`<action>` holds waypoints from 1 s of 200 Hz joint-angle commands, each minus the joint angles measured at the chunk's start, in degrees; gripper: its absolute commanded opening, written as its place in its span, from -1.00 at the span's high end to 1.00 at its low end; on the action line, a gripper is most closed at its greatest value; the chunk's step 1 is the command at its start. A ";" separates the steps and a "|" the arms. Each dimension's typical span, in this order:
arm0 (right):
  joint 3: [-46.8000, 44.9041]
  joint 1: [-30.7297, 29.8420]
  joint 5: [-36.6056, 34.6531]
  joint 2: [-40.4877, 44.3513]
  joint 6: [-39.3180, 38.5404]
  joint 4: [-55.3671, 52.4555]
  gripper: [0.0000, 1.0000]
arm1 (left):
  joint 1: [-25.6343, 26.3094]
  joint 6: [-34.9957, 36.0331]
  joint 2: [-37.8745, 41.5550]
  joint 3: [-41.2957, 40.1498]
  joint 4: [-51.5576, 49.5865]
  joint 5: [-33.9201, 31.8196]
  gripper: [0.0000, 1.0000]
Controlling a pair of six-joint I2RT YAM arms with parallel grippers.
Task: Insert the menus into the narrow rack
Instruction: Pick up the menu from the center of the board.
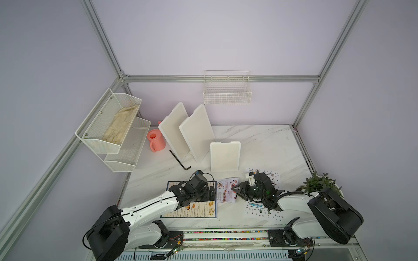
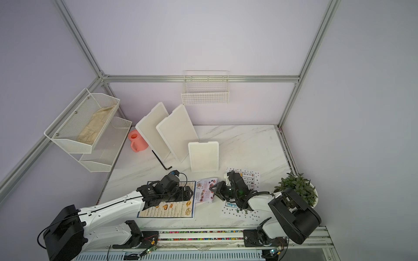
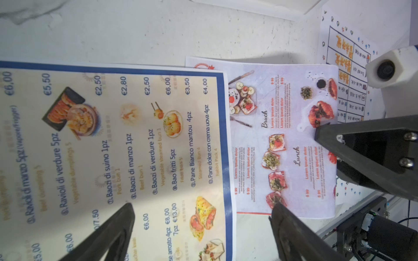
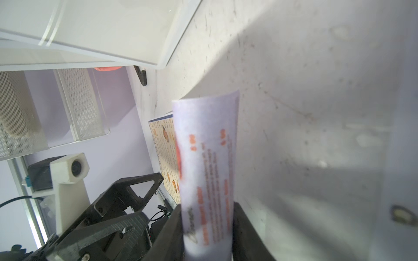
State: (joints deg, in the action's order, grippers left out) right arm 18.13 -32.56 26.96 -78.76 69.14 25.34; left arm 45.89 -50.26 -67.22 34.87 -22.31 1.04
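Top view | left jaws released | right jaws grasp card (image 1: 225, 191) | white board (image 1: 225, 156) beyond

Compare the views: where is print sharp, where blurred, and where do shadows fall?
Left wrist: the blue-bordered paper menu reads clearly. Right wrist: the small curled food-photo menu card is blurred; a broad shadow crosses the white marble table. Both top views: even light, print unreadable.

White arm links (image 1: 149, 204), black joint housings (image 1: 106, 235), thin black cables (image 1: 291, 193), silver screws (image 3: 409, 136).

Spread left gripper (image 3: 202, 204) over blue-bordered menu (image 3: 113, 135), beside photo card (image 3: 282, 140)
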 commanded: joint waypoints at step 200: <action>13.84 3.55 1.90 20.87 -6.17 -20.20 0.25 | -9.56 -21.28 6.76 -13.58 42.45 9.73 -0.99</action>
State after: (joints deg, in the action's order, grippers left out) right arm 29.15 -29.23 26.35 -58.13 62.83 4.47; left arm 37.04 -68.84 -60.27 23.20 9.28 7.94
